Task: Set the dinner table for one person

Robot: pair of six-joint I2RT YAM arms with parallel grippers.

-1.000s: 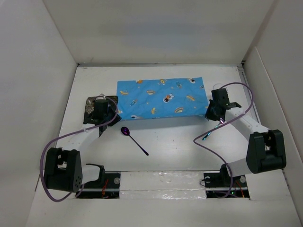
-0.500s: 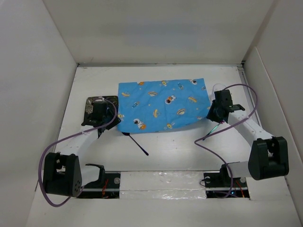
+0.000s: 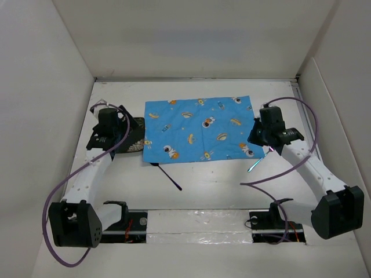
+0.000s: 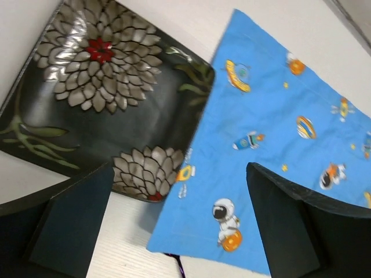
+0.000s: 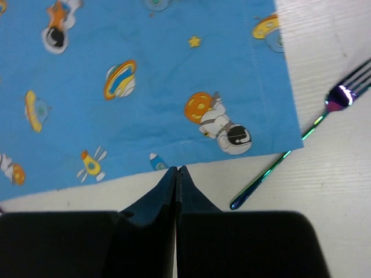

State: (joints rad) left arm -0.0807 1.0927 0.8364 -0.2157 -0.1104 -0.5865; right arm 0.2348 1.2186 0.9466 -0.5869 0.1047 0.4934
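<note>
A blue cloth (image 3: pixel 197 129) printed with cartoon spacemen lies flat on the white dinner table (image 3: pixel 220 185). Its left edge overlaps a dark square plate (image 3: pixel 137 130) with flower patterns. My left gripper (image 3: pixel 123 139) hangs open above the plate (image 4: pixel 104 110) and the cloth's near left corner (image 4: pixel 191 231), holding nothing. A purple spoon (image 3: pixel 170 178) lies in front of the cloth, its bowl hidden under the cloth's edge. My right gripper (image 5: pixel 177 174) is shut and empty, just off the cloth's near edge (image 5: pixel 145 75). An iridescent fork (image 5: pixel 301 145) lies beside the cloth's near right corner.
White walls (image 3: pixel 58 87) close in the table on the left, back and right. The arm bases and a taped strip (image 3: pixel 197 223) run along the near edge. Purple cables (image 3: pixel 301 116) loop beside each arm.
The cloth slid toward the arms and now covers the spoon's bowl and the plate's edge. My left gripper opened and drew back left; the right let go of its corner and shut.
</note>
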